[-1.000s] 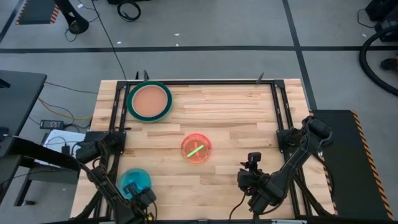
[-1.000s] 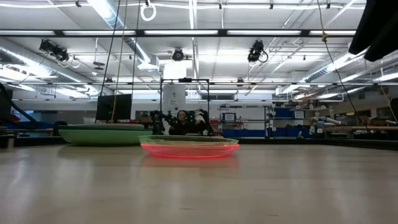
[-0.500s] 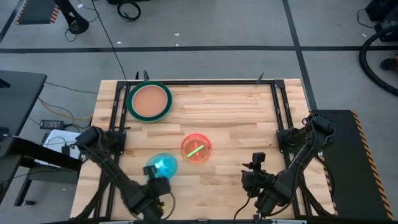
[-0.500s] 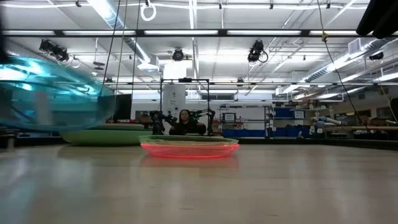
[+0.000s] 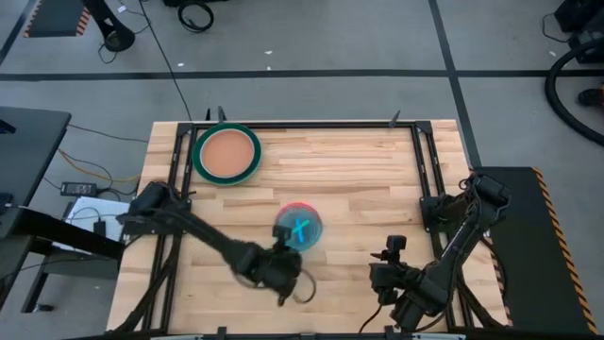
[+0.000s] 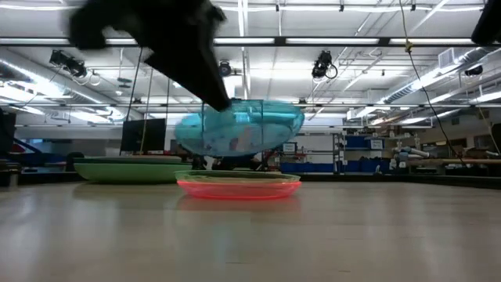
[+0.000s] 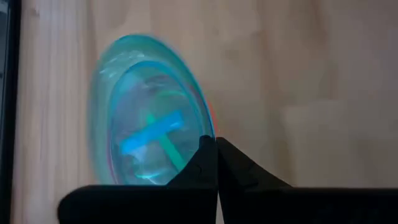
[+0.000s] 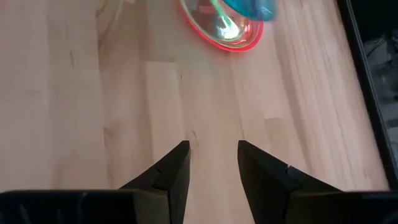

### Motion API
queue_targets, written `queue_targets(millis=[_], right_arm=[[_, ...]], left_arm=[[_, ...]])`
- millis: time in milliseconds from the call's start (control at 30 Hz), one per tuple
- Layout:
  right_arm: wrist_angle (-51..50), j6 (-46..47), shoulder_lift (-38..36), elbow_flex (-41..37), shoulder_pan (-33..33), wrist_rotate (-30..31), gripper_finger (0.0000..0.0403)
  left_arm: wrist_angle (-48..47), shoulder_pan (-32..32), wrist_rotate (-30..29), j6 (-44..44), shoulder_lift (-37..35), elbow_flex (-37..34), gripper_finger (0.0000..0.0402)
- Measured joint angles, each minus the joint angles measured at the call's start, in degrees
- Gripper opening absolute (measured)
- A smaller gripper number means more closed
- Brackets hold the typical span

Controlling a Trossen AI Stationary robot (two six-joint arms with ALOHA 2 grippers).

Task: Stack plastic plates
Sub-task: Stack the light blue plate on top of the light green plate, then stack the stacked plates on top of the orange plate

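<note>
A translucent cyan plate [image 5: 299, 228] hangs in my left gripper [image 5: 283, 260] over a translucent red plate [image 5: 296, 207] that lies flat at the table's middle. In the low view the cyan plate [image 6: 239, 129] floats clear above the red plate [image 6: 239, 186]. The left wrist view shows the left gripper [image 7: 216, 152] shut at the cyan plate [image 7: 149, 134]. A brown plate sits in a dark green plate [image 5: 226, 154] at the far left. My right gripper [image 8: 212, 155] is open and waits near the near right edge [image 5: 401, 283]. My left gripper pinches the cyan plate's rim [image 7: 204, 127] on its near side between the two shut fingers. The fingers come from the table's near side, slanting downward. The plate is lifted clear and slightly tilted, just above the red plate.
A black frame rail [image 5: 175, 179] runs along the table's left, far and right sides. Bare wood lies between the red plate and my right gripper [image 5: 359, 236]. The green plate stack [image 6: 129, 168] stands left of the red plate in the low view.
My left arm has swung from the near left corner toward the table's middle, carrying the cyan plate lifted off the wood until it hangs over the red plate. My right gripper has drawn back a little toward the near right edge.
</note>
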Motion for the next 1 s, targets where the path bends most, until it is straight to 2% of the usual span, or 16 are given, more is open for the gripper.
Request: queue_targets(millis=[233, 367, 567, 633, 767, 900, 1000], right_arm=[[1.1, 3.0, 0.0, 0.0, 1.7, -2.8, 0.0144], [1.3, 4.4, 0.0, 0.0, 2.2, -3.0, 0.0144], [1.7, 5.9, 0.0, 0.0, 2.4, -3.0, 0.0144], [2.5, 6.3, 0.0, 0.0, 2.4, -3.0, 0.0144], [4.3, 6.2, 0.0, 0.0, 2.4, -4.2, 0.0144], [4.8, 6.3, 0.0, 0.0, 2.4, -4.9, 0.0144], [5.1, 6.3, 0.0, 0.0, 2.1, -4.9, 0.0144]], left_arm=[[5.9, 5.3, 1.6, 7.5, 2.7, -2.4, 0.0000], [4.9, 5.4, 6.2, 6.9, 3.3, -2.6, 0.0010], [4.1, 4.9, 6.4, 4.0, 3.3, -2.6, 0.0015], [2.7, 5.0, 8.1, 4.1, 3.3, -2.6, 0.0021], [0.2, 4.9, 11.3, 2.2, 1.5, -2.6, 0.0060], [-1.1, 3.8, 11.8, -0.7, -0.2, -2.5, 0.0123], [1.6, 2.9, 11.7, -1.8, -0.4, -3.8, 0.0162]])
